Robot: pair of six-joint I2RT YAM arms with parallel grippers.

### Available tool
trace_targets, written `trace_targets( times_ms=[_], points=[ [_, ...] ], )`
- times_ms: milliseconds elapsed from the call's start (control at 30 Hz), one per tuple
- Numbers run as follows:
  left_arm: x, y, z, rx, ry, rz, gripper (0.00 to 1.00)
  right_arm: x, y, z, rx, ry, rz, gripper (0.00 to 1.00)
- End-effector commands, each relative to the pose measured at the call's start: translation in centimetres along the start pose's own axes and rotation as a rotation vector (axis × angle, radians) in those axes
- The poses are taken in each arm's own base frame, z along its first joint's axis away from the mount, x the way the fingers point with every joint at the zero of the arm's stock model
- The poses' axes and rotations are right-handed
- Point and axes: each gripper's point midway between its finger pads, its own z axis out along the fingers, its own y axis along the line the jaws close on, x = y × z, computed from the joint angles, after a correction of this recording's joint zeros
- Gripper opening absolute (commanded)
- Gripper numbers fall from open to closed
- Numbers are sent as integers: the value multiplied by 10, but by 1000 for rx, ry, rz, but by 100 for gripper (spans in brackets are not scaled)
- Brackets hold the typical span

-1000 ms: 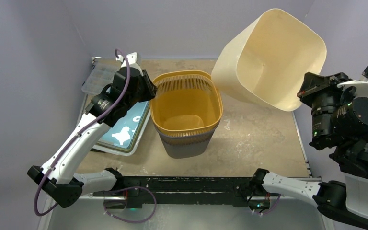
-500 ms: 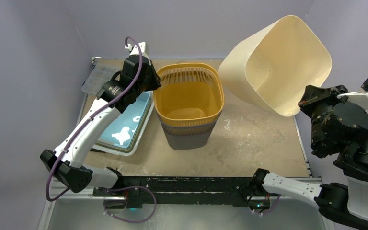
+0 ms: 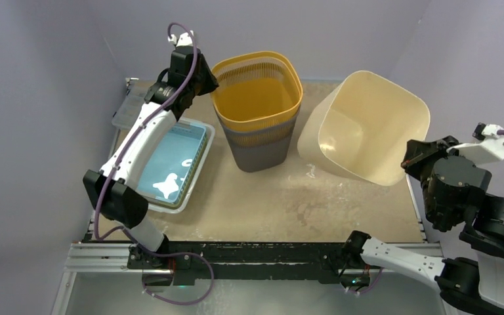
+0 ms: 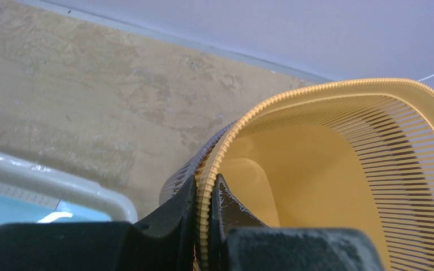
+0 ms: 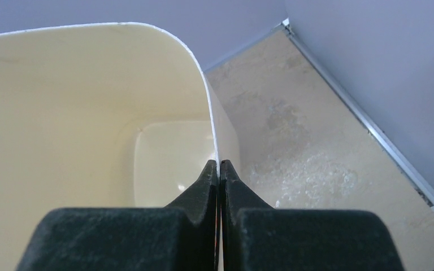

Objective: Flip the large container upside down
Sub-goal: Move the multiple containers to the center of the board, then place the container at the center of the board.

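The large cream container (image 3: 367,125) is held tilted in the air over the right of the table. My right gripper (image 3: 412,154) is shut on its near right rim, one finger inside and one outside; the right wrist view shows the gripper (image 5: 219,164) and the container's inside (image 5: 90,113). A yellow slotted basket (image 3: 257,92) sits nested in a grey basket (image 3: 262,151) at the back centre. My left gripper (image 3: 209,82) is shut on the yellow rim at its left side. The left wrist view shows the gripper (image 4: 206,180) clamping that rim (image 4: 316,90).
A white-rimmed tray with a blue inside (image 3: 170,164) lies left of the baskets. A clear plastic box (image 3: 128,108) sits at the back left corner. Purple walls close in the back and sides. A black rail (image 3: 269,252) runs along the near edge.
My right gripper brought the cream container lower, still tilted in the air. My left gripper carried the nested baskets toward the back wall.
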Motion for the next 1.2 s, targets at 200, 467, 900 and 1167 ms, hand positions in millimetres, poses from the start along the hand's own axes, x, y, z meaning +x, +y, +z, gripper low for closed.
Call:
trace_targets(
  times_ms=[200,467,900,1167],
  points=[
    [10,6,67,-25,48,87,4,95,41,1,-130,271,61,0],
    [2,5,33,-3,61,121,68,183,69,11,-168,459,-96,0],
    [-19,2,-99,155,-59,90,98,224,97,28,-201,506,-263,0],
    [45,15,-149,282,31,-42,97,237,116,32,-263,520,-296,3]
  ],
)
